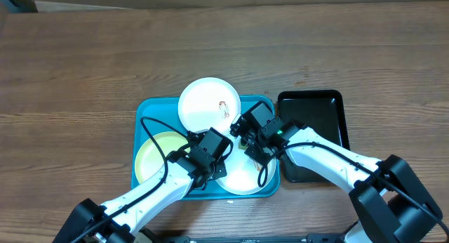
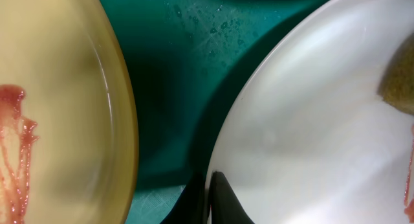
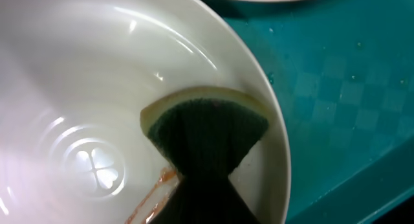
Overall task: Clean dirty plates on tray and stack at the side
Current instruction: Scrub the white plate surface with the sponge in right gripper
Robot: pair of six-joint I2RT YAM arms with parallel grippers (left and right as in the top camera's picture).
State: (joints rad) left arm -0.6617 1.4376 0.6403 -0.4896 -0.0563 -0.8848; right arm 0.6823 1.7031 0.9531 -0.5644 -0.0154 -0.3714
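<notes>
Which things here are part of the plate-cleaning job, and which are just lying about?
Job:
- tray
- upper white plate, smeared
- yellow plate, smeared
- lower white plate, smeared
- sponge, pressed on the lower white plate

Lying about:
- black tray, beside the tray, nothing on it that belongs to the job

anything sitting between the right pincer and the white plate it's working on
Only the yellow sponge with a dark green pad. It is pinched in the right pincer and lies inside the round white plate near its rim, beside a reddish smear. It looks like the cleaning tool, not a blocker. Nothing else visible sits between them.
</notes>
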